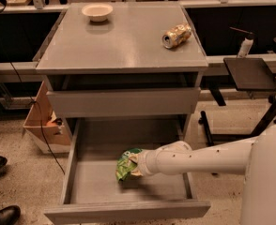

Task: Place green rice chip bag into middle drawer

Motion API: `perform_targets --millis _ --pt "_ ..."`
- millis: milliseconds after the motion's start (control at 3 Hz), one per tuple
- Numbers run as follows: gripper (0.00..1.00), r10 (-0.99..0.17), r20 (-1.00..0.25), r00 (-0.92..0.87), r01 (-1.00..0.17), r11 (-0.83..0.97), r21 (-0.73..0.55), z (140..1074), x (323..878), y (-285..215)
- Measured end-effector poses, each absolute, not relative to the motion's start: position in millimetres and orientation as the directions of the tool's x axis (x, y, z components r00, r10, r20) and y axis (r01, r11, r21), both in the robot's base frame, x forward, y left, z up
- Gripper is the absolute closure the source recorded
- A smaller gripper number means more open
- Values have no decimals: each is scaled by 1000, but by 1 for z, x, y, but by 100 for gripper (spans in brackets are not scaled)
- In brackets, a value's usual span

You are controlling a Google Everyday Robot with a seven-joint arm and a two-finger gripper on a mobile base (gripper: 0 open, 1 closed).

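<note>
**A:** Where was the green rice chip bag (125,165)?

**B:** Inside the open middle drawer (128,211), near its centre and just above the floor. The gripper (137,164) reached in from 3 o'clock, its fingers closed on the bag's right edge.

**A:** What could have gone wrong?

**B:** The crinkly bag might cling to a finger on release and ride out with the arm. Lifting too steeply could knock the wrist against the upper drawer front (124,102).

**A:** And farther back?

**B:** On the tabletop (119,48), a gold can (176,35) lay at 2 o'clock and a white bowl (97,11) at 11, well apart from it all.
</note>
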State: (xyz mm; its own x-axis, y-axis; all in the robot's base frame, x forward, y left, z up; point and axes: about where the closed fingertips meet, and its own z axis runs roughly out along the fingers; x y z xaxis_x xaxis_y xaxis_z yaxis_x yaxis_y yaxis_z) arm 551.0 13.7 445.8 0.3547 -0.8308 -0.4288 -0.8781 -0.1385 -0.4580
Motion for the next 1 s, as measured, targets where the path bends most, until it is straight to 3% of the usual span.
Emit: perform_targets --millis 1000 --pt "35 -807 -495 322 -895 -89 -437 441 570 46"
